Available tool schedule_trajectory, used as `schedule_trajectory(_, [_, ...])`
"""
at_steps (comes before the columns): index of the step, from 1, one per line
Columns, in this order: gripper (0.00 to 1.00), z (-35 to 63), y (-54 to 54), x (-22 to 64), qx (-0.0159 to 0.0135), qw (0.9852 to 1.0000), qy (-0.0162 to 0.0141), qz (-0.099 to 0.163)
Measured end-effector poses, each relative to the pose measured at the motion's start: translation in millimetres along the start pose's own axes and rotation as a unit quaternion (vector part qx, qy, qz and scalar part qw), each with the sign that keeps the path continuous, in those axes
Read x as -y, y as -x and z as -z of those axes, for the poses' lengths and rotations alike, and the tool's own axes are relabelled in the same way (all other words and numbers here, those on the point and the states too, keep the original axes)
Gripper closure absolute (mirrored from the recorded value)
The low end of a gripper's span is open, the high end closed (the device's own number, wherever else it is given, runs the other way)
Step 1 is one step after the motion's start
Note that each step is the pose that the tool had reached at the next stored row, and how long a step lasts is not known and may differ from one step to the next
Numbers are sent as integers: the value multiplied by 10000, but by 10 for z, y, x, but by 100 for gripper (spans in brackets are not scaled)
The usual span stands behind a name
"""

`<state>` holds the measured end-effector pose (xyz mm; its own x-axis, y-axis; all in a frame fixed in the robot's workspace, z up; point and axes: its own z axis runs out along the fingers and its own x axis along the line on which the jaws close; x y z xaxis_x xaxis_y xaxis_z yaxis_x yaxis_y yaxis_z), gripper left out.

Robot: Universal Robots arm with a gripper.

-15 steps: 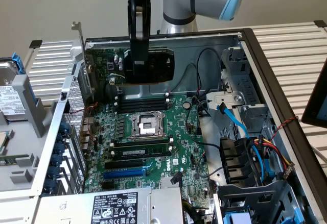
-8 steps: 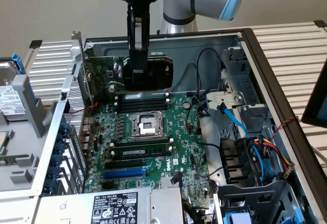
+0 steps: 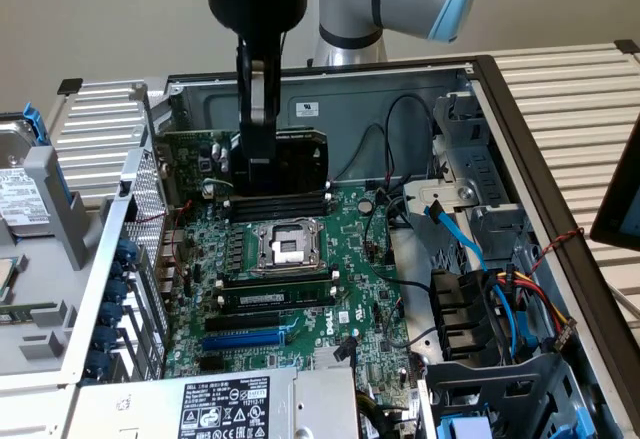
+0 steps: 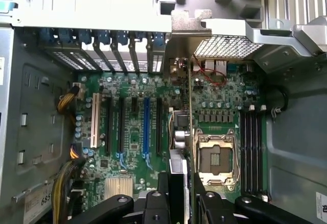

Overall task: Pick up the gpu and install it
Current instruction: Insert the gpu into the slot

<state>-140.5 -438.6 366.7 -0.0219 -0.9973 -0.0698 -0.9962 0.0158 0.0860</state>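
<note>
Our gripper (image 3: 258, 171) is clamped on the gpu (image 3: 305, 164), holding it upright over the green motherboard (image 3: 300, 289).

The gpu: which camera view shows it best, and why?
The exterior view: the gpu shows its broad side with the black shroud, held in the gripper. The wrist view shows it edge-on.

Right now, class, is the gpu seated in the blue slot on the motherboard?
No: the blue slot lies empty, and the end effector holds the gpu well away from it.
</note>
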Motion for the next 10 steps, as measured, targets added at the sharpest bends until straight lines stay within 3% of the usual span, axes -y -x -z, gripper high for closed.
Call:
schedule_trajectory(4, [73, -52, -41, -74, 2, 10000, -46, 3])
schedule_trajectory(10, [73, -160, -60, -76, 2, 10000, -51, 4])
